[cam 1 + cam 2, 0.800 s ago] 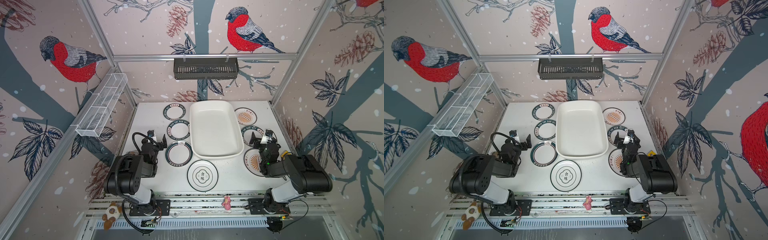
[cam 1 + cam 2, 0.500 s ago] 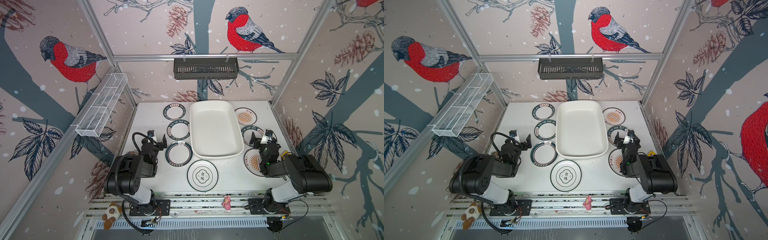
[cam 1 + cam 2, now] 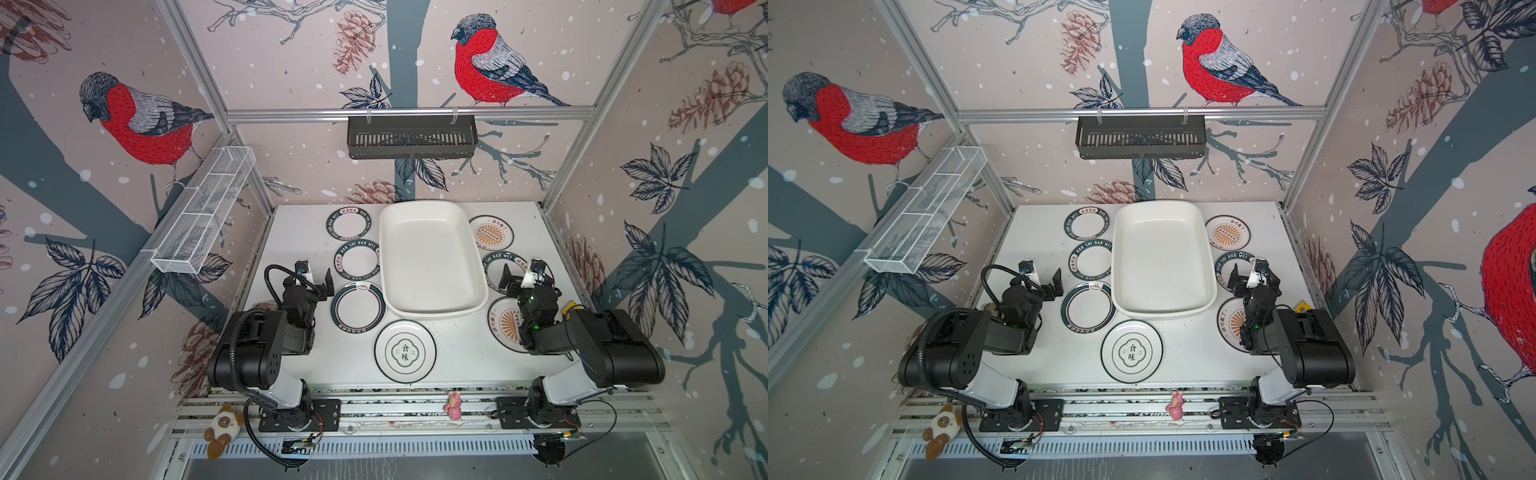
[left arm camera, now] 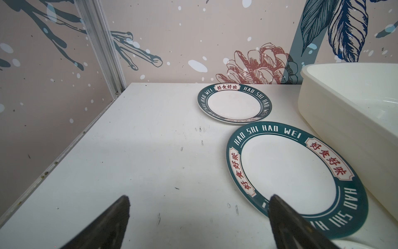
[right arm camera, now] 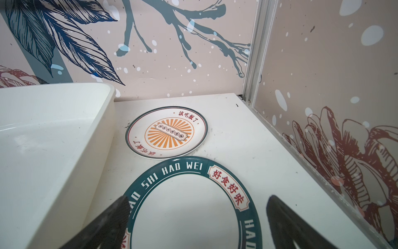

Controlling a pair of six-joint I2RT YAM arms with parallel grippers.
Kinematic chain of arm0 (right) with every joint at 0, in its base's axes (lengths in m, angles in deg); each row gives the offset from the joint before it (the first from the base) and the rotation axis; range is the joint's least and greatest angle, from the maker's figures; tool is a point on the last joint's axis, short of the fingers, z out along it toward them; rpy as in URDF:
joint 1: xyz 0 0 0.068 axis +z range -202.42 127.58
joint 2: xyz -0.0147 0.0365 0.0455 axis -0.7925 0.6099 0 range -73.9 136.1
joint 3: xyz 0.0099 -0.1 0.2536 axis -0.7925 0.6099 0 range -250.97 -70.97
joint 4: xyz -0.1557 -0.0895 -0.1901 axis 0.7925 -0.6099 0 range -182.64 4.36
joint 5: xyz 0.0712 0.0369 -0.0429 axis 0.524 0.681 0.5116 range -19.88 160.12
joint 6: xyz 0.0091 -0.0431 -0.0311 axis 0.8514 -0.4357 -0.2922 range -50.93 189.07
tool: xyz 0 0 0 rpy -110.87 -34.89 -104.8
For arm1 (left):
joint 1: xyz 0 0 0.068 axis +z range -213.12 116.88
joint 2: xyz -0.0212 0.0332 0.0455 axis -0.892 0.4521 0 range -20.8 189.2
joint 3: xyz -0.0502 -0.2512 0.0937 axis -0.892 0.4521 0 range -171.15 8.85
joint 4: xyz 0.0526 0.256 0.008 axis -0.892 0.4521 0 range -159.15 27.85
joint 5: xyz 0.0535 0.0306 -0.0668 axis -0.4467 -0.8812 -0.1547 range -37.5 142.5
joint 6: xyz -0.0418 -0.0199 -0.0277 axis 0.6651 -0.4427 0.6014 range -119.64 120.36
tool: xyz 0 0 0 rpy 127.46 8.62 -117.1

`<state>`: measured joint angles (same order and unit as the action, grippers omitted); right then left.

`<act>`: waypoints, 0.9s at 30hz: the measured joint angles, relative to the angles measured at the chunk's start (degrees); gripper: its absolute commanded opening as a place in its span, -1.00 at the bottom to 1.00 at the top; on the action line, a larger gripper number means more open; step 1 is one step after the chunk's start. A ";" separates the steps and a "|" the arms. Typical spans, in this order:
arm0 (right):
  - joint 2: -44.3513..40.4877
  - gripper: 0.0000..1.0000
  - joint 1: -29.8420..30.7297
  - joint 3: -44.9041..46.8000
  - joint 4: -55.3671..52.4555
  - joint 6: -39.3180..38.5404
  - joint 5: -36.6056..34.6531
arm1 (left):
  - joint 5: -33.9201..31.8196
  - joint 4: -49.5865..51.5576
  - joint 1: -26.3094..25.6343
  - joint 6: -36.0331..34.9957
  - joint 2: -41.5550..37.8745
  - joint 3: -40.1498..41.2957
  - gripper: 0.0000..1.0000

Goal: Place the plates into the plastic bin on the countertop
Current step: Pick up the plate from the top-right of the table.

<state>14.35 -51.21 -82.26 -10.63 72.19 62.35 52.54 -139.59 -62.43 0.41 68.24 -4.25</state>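
Right claw (image 5: 198,200), spread and empty, hovers over green-rimmed plate (image 5: 183,222) beside plastic bin (image 5: 111,97).

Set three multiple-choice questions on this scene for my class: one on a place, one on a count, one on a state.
1. Where is the white plate with black characters?
A inside the plastic bin; B on the countertop off the bin's near end; C on the countertop beyond the bin's far end.
2. How many green-rimmed plates lie on the countertop? A two; B six; C four.
3. The plastic bin is: A empty; B full of plates; C upside down.
Key: 1 B, it lies off the bin's robot-side end. 2 C, three beside one long side, one beside the other. 3 A, its floor is bare.
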 measured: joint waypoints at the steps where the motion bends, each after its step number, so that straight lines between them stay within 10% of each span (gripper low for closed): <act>1: 0.00 1.00 0.00 0.00 0.00 0.00 0.00 | 0.00 0.00 0.00 0.00 0.00 0.00 0.98; 18: -0.57 1.00 0.81 -0.13 -0.35 0.83 -2.86 | 0.02 2.16 0.00 -0.09 -1.25 -1.44 0.94; 27: -4.52 1.00 4.42 -22.51 -30.25 3.87 -15.56 | 2.95 16.44 -0.35 -1.95 -9.90 -10.16 0.96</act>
<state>9.82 -46.79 -104.77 -40.88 76.06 46.79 55.49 -123.15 -62.78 -1.53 58.34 -14.42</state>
